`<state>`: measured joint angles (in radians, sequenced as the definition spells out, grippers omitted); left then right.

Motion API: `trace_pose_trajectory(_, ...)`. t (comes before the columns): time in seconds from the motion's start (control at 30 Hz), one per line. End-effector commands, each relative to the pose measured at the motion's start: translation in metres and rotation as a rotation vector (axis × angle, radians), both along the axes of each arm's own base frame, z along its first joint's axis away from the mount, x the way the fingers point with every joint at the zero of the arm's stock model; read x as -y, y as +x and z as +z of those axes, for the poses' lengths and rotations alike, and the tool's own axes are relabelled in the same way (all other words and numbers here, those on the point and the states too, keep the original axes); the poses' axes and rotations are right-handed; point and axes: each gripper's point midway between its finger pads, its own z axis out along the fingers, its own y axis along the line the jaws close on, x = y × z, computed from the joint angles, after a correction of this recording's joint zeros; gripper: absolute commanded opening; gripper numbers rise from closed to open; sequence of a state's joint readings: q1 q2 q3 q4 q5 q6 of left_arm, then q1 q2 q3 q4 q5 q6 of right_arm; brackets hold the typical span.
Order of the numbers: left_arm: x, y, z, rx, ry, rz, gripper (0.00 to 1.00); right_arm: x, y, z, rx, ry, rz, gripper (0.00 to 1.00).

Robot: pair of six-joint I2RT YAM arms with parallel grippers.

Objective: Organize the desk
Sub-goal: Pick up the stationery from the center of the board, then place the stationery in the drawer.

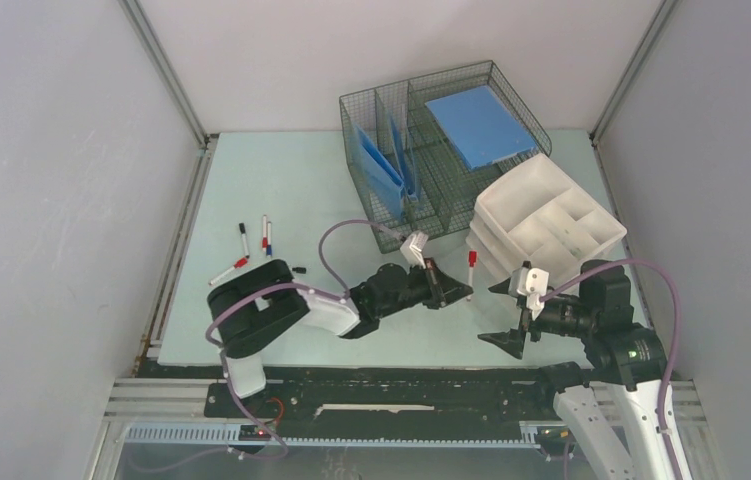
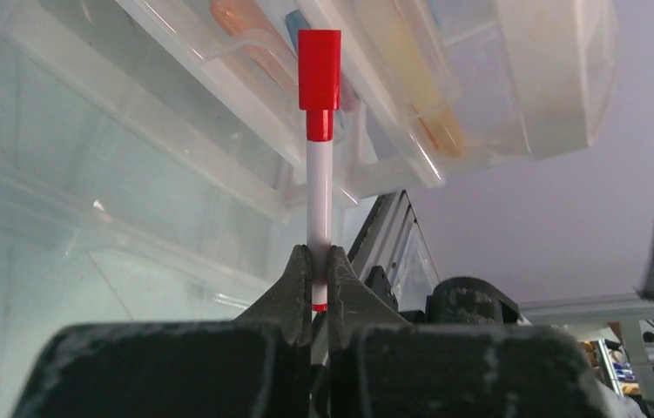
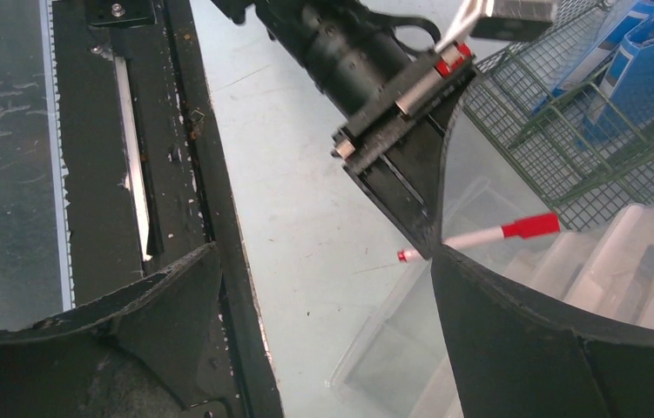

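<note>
while our left jaws pinch the red-capped marker [image 1: 471, 268] by its tail above the mint table [image 1: 281, 180], cap end pointing far toward the white tray [image 1: 536, 195] just to its right, our right jaws stand wide and empty, near right.

A wire basket [image 1: 421, 79] holds upright blue folders [image 1: 381, 165] in its left slots, with a flat blue folder [image 1: 478, 125] across its right side. Stacked white trays [image 1: 507, 190] sit against the basket's near right corner, with a red-capped marker [image 1: 472, 268] just in front of that corner. Four loose markers [image 1: 243, 240] and a black-capped one partly hidden by the left arm lie well off to the basket's near left.
</note>
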<state>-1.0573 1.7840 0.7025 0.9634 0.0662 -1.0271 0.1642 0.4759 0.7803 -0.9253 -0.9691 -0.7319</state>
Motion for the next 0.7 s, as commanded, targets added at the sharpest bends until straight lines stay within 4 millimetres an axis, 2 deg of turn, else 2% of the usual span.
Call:
trace_pose_trajectory(0.0, 0.025, 0.015, 0.016, 0.002, -0.077, 0.042, 0.0, 0.0, 0.0, 0.003, 0.028, 0.003, 0.006, 0.96)
trace_pose_trajectory(0.23, 0.046, 0.025, 0.001, -0.023, -0.03, 0.047, 0.09, 0.0, -0.001, 0.003, 0.034, 0.004, 0.008, 0.96)
trace_pose_trajectory(0.33, 0.052, 0.027, -0.008, -0.04, -0.001, 0.047, 0.19, 0.0, -0.001, 0.003, 0.035, 0.002, 0.005, 0.96)
trace_pose_trajectory(0.53, 0.049, 0.034, -0.016, -0.045, 0.053, 0.091, 0.45, 0.0, 0.0, 0.003, 0.033, 0.003, 0.003, 0.96)
trace_pose_trajectory(0.67, 0.043, 0.034, -0.005, -0.01, 0.055, 0.096, 0.5, 0.001, 0.0, 0.003, 0.035, 0.001, 0.001, 0.97)
